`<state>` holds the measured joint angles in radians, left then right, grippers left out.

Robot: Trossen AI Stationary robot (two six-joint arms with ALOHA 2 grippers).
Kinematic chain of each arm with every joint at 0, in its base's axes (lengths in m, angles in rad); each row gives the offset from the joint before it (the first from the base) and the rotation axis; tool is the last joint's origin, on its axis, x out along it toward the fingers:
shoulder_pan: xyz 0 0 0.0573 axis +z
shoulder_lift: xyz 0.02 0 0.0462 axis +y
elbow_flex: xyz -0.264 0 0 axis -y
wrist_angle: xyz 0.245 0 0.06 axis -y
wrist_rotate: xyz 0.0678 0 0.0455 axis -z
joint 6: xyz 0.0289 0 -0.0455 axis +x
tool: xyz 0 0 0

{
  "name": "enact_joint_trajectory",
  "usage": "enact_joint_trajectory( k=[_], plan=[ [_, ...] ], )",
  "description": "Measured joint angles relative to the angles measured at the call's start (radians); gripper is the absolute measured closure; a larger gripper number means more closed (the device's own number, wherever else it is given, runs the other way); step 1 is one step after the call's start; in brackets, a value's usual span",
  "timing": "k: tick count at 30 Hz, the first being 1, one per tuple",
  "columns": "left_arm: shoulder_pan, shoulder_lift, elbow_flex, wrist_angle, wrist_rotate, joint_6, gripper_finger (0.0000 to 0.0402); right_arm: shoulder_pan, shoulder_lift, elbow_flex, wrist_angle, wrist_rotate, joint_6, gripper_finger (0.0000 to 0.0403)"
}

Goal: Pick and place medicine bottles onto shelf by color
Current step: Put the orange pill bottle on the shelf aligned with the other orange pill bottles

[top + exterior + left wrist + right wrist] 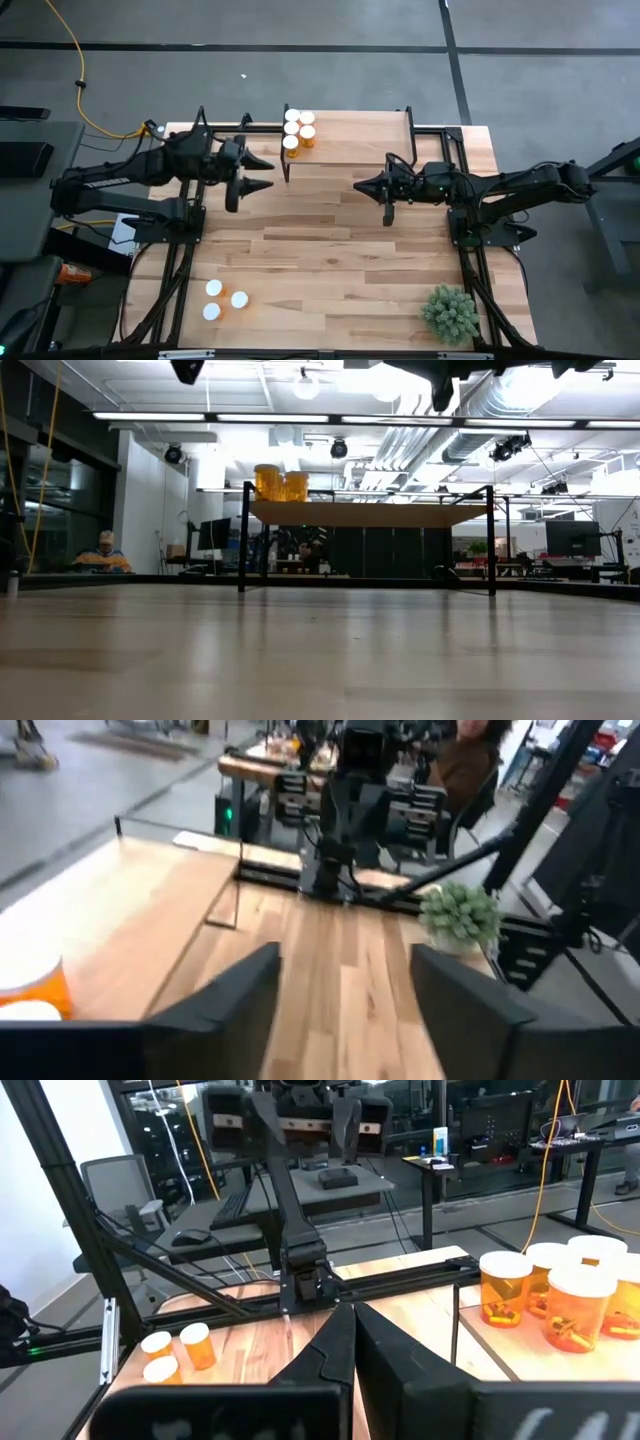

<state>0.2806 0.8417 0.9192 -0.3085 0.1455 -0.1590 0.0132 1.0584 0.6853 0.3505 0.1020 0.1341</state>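
Observation:
Several orange medicine bottles with white caps (298, 130) stand upright in a cluster on the left end of the light-wood shelf (360, 140); the low view shows them (280, 482) on the board (370, 513). Three more bottles (222, 299) stand on the table near its front left. My left gripper (266, 173) hovers open just in front of the shelf's left end, nothing between its fingers (240, 1005); two shelf bottles show beside it. My right gripper (360, 184) hangs shut in front of the shelf's right part, holding nothing (350, 1345).
A small green potted plant (450, 312) sits at the table's front right corner. The shelf's black frame legs (243, 535) stand on the tabletop. Bare wood lies between the two arms and across the table's middle (330, 240).

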Motion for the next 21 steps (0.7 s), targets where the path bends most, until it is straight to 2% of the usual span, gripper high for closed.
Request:
enact_joint_trajectory(
  k=[4, 8, 15, 21],
  plan=[
    [-0.040, 0.000, 0.057, -0.083, 0.000, -0.008, 0.0120, 0.000, 0.000, 0.000, -0.010, 0.000, 0.001, 0.0403],
    [-0.093, 0.002, 0.105, -0.171, 0.000, -0.021, 0.0085, 0.000, 0.000, 0.000, -0.015, 0.000, 0.035, 0.0403],
    [-0.241, 0.086, 0.207, -0.467, -0.006, -0.046, 0.0069, 0.000, 0.000, 0.000, -0.020, 0.010, 0.096, 0.0403],
    [-0.499, 0.204, 0.233, -0.651, -0.013, -0.070, 0.0068, 0.000, 0.000, 0.001, -0.036, 0.014, 0.107, 0.0403]
  ],
)
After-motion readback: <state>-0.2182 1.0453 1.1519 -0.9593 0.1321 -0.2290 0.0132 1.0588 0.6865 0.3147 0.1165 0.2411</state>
